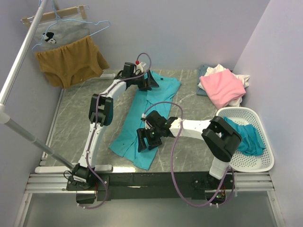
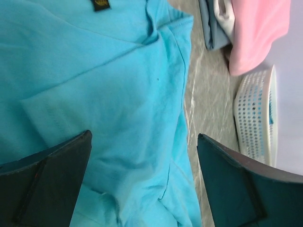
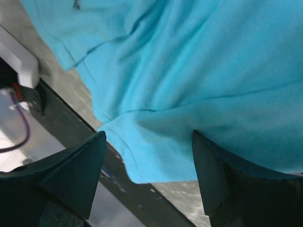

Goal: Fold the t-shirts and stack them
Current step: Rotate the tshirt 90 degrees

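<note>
A: Where is the turquoise t-shirt [image 1: 135, 123]?

B: On the marble table [image 1: 80, 113], lying as a long slanted strip with the collar end far and the hem near. It looks narrowed lengthwise, so I would judge the fold begun but not finished.

A: And the grippers?

B: The left gripper [image 2: 144, 138] hangs over the collar end with its fingers spread wide and nothing between them. The right gripper [image 3: 149, 136] is over the near hem corner – also spread, gripping nothing.

A: What about the other shirts?

B: A pink shirt [image 1: 220, 87] lies on white and pale blue cloth at the far right, more a loose heap than a neat stack. Another teal shirt [image 1: 248, 139] sits crumpled in the basket [image 1: 258, 165] – so most of the work remains.
</note>
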Controlling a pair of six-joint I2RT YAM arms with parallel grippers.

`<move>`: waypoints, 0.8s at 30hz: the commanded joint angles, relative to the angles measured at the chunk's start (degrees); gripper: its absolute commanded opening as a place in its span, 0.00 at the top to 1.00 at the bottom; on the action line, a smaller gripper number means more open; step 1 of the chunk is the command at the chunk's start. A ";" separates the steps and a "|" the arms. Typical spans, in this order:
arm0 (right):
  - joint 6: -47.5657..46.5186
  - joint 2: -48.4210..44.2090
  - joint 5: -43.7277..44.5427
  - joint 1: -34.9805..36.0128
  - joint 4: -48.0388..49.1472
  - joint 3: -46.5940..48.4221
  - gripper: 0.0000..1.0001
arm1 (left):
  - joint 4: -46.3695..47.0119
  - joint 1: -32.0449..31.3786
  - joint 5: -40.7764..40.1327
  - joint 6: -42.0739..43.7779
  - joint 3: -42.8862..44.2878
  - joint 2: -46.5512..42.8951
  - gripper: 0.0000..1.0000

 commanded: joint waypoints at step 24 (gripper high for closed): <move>1.73 -8.59 22.80 0.01 -13.44 -4.61 0.18 | 15.31 7.65 -4.40 -12.08 3.05 -0.26 0.01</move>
